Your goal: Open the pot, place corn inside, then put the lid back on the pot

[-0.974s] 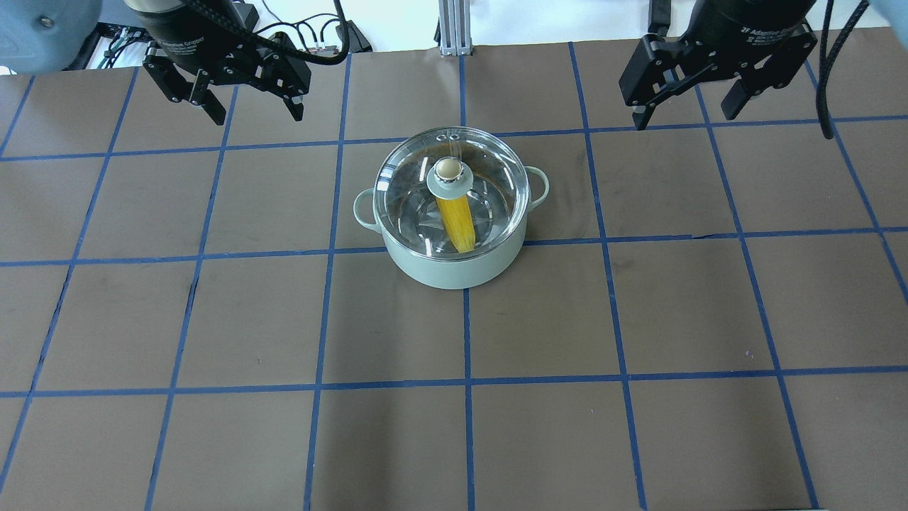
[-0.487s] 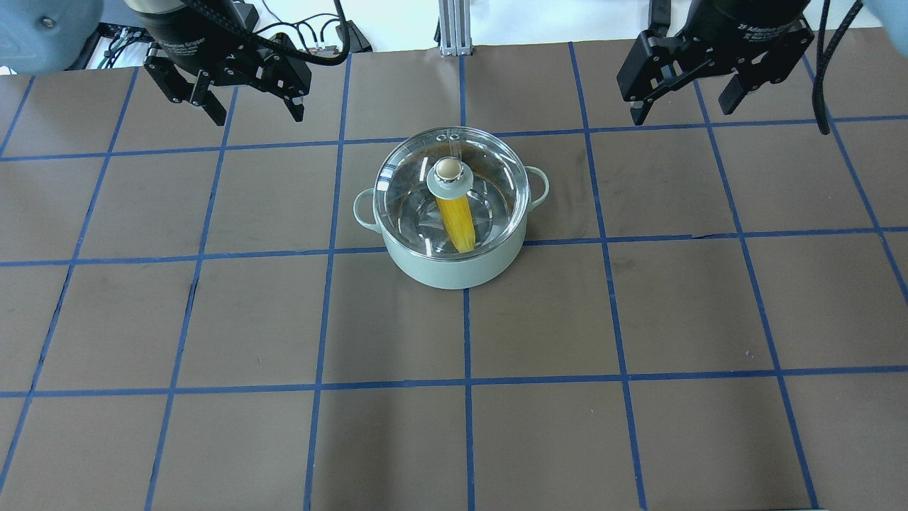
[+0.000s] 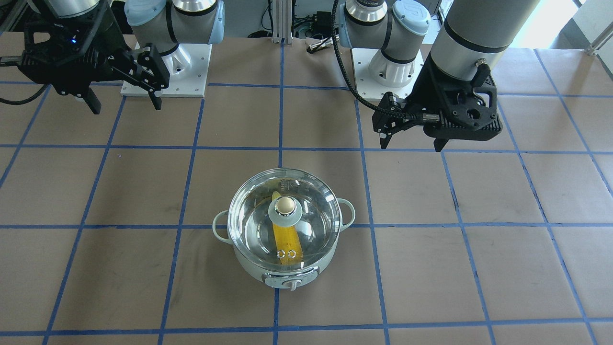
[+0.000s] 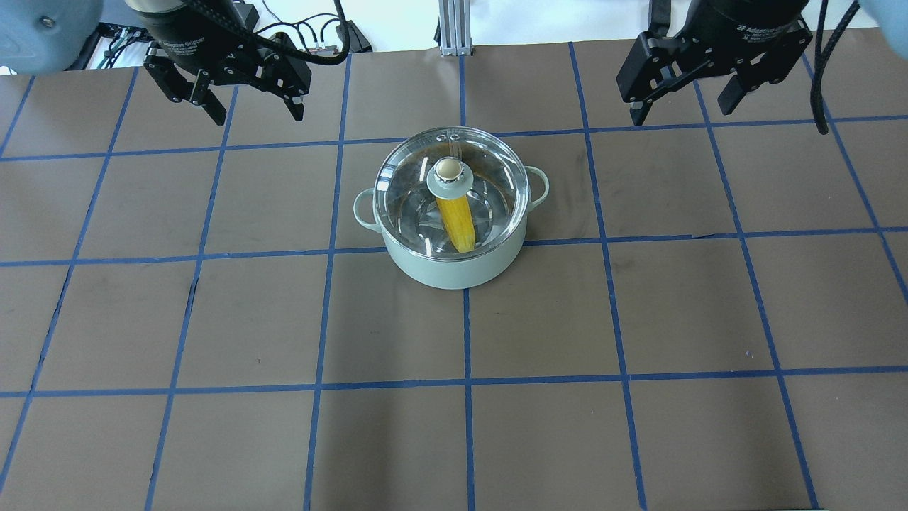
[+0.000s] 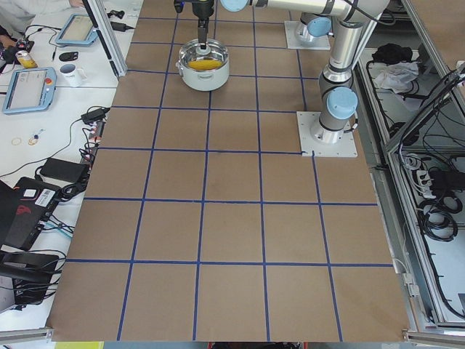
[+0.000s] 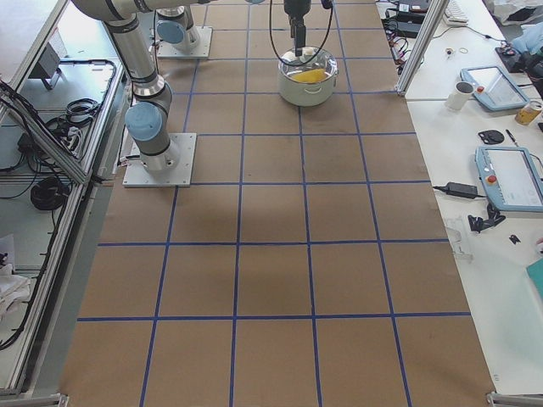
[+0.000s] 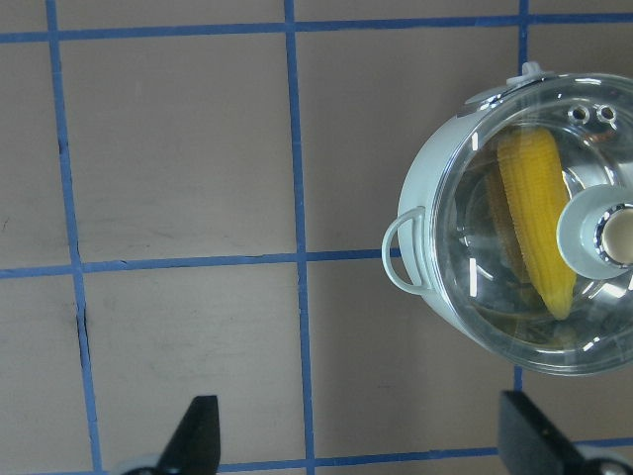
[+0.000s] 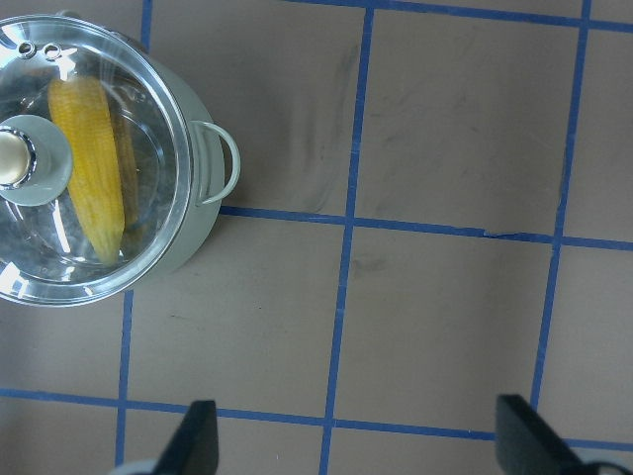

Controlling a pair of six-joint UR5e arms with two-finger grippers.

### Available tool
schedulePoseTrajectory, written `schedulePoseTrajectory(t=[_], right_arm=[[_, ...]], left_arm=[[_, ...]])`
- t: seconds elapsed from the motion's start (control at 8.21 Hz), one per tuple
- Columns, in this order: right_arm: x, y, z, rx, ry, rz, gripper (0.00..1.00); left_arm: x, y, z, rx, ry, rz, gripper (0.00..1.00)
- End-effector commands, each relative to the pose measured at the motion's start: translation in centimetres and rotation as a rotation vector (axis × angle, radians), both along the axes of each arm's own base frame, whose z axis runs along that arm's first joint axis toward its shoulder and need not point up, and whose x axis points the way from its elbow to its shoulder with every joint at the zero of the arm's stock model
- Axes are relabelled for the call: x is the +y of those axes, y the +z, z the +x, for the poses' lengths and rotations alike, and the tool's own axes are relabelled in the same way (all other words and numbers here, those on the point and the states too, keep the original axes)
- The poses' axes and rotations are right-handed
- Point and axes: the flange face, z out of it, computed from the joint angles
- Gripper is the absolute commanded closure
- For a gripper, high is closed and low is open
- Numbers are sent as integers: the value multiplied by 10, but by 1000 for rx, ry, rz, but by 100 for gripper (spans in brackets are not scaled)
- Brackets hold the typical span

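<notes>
- Centrally on the table (image 4: 213, 319), within the blue-taped grid: pot (image 4: 454, 273), round, pale mint-green, with a smooth matte wall; shiny steel interior visible through the glass; one small loop handle (image 4: 363, 211) on each side; control dial (image 3: 293, 284) on the front, facing away from the robot.
- Seated flat on the pot's rim: lid (image 4: 411, 184), round clear glass with bright streaks of reflection; beige ball knob (image 4: 447, 169) on a pale green base at the centre; two small metal-ringed vent holes (image 3: 286, 253) near the edge, above the control dial.
- Inside the closed pot, lying on the steel floor beneath the glass: corn (image 4: 457, 223), a bright yellow cob, tapered at one end, with fine rows of kernels; partly hidden under the ball knob.
- Left gripper (image 4: 257, 113): black, two-fingered, fingers spread wide, grasping nothing; hovering above the table, well apart from the pot.
- Right gripper (image 4: 684, 113): likewise black, fingers spread, empty; well apart from the pot on the other side.
- Table surface: matte brown paper, faintly scuffed, divided into squares by blue tape.
</notes>
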Motion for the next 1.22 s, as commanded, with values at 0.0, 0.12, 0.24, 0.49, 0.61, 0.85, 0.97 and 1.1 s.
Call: schedulePoseTrajectory(t=[0.0,0.12,0.24,0.49,0.61,0.85,0.97,1.1], right_arm=[[-1,1,0,2,4,-9,0],[-1,1,0,2,4,-9,0],[-1,1,0,2,4,-9,0],[-2,-1,0,4,9,-8,0],[-3,0,-2,16,8,-12,0],[-4,-2,-3,31,7,-6,0],[-4,-3,-3,30,7,-5,0],[-4,-3,-3,30,7,-3,0]], left_arm=[[0,0,0,0,0,1,0],[0,-1,0,0,0,4,0],[0,-1,0,0,0,3,0],[0,-1,0,0,0,1,0],[0,-1,0,0,0,2,0],[0,-1,0,0,0,1,0],[-1,0,0,0,0,-1,0],[-1,0,0,0,0,-2,0]])
